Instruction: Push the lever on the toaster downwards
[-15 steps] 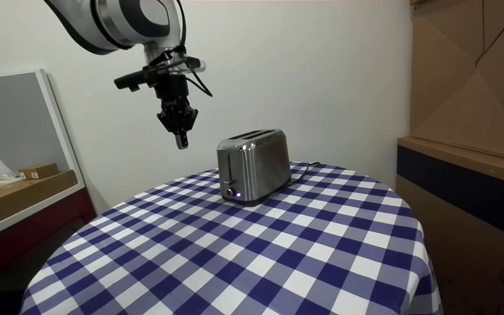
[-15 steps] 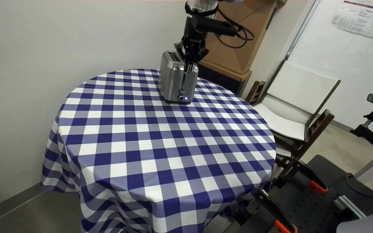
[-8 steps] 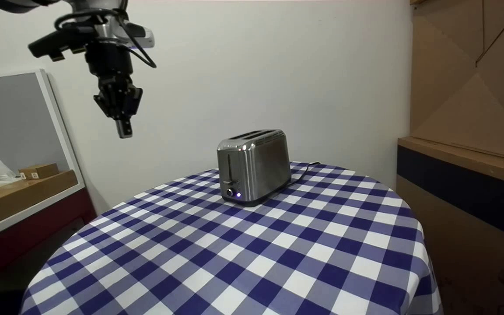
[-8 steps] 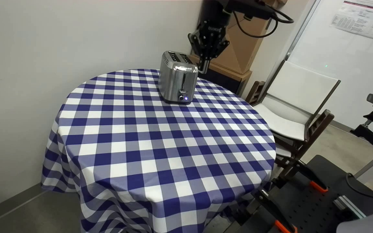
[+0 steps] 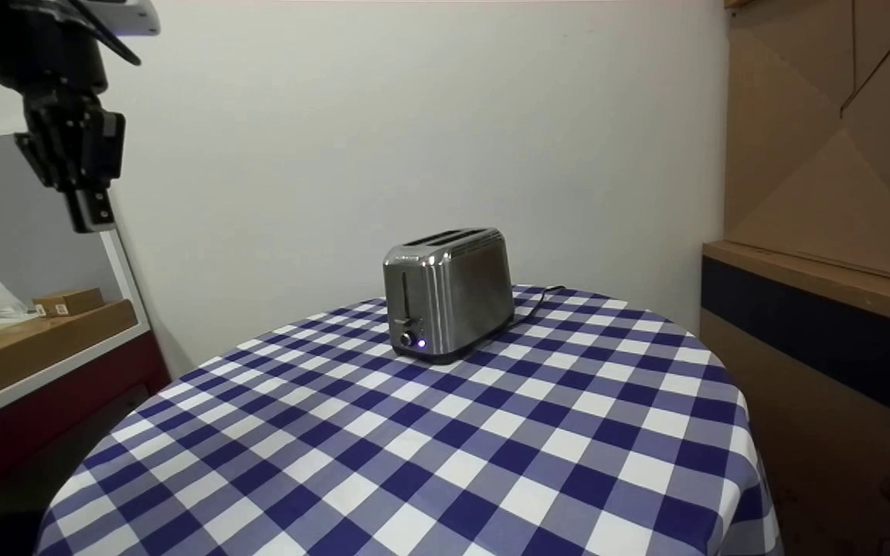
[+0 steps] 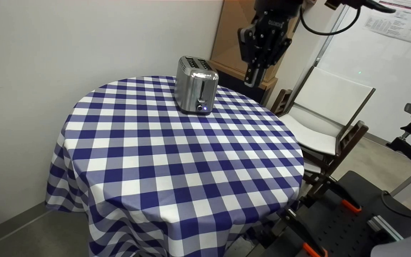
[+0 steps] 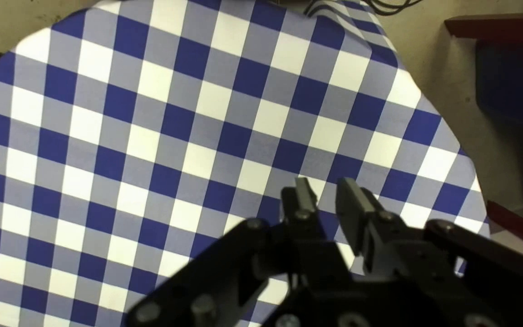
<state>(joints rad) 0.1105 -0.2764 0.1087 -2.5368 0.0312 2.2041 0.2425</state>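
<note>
Withdrawn farther from toaster (image 5: 451, 297): one hand (image 7: 323, 187), slightly parted, empty. Well apart from hand: lever (image 5: 405, 320), low, probably pushed.

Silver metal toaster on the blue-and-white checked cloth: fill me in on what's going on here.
A black two-fingered robot hand hangs in the air, slightly open and empty, clear of the boxy, shiny silver metal toaster. The job is pushing down the toaster's small tab-shaped lever. That lever sits low in its narrow dark slot, and a small purple light below it glows, so the press looks done.
</note>
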